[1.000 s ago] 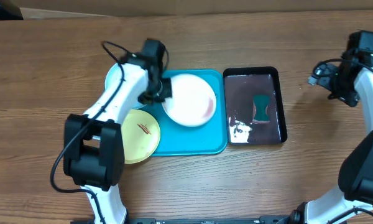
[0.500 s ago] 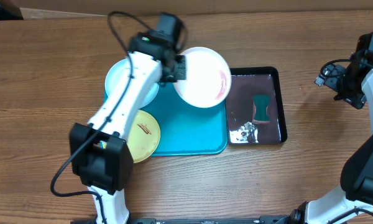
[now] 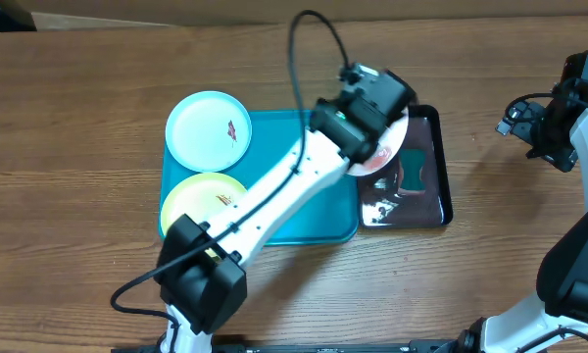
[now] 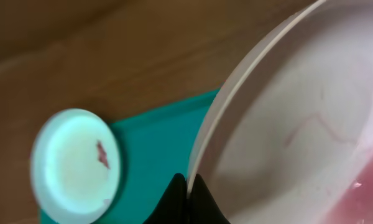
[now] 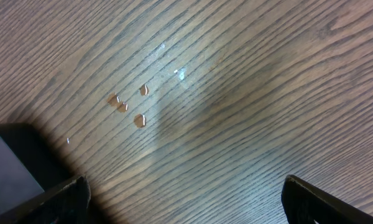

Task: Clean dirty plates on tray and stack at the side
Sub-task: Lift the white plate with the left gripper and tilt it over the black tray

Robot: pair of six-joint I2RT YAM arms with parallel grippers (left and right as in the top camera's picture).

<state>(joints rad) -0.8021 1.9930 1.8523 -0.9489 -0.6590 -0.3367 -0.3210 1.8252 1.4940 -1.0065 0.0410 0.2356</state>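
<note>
My left gripper [image 4: 188,190] is shut on the rim of the white plate [image 4: 298,124], holding it tilted above the black tray [image 3: 426,196]; only the plate's edge [image 3: 387,155] shows under the arm overhead. Pink smears mark its inside. The light blue plate [image 3: 209,129], with a small brown smear, lies on the turquoise tray [image 3: 314,221] at its far left corner; it also shows in the left wrist view [image 4: 74,165]. The yellow-green plate [image 3: 198,201] lies at the tray's near left. My right gripper [image 5: 183,193] is open and empty over bare table at the far right.
The black tray holds water and a green sponge [image 3: 414,172]. A few water drops [image 5: 129,106] lie on the wood under the right gripper. The right arm [image 3: 559,127] stands at the table's right edge.
My left gripper has carried the white plate to the right, off the turquoise tray and over the black tray. The right arm has hardly moved.
</note>
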